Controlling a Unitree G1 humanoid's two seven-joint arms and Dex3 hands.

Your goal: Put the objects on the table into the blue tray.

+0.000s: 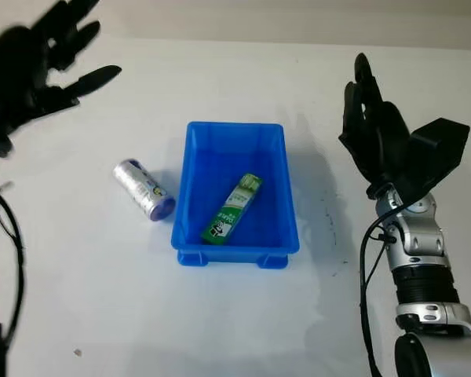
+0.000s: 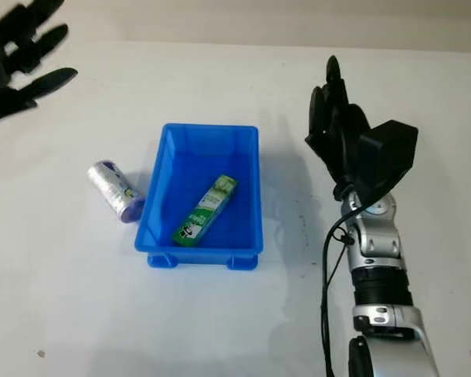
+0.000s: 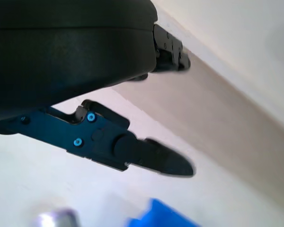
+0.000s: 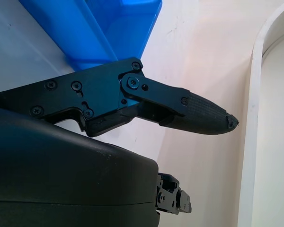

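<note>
The left hand hung wide, holding nothing, at ten o'clock from the blue tray (the silver can awaited); the right hand waited likewise at three o'clock.

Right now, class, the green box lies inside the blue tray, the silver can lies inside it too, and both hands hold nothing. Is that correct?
One detail is wrong. In the left eye view the silver can lies on the white table beside the blue tray, not in it. The green box is inside, and the left hand and right hand hold nothing.

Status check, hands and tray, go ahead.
Left hand open, raised far left. Right hand open, right of blue tray. Green box in tray; silver can on table.
</note>
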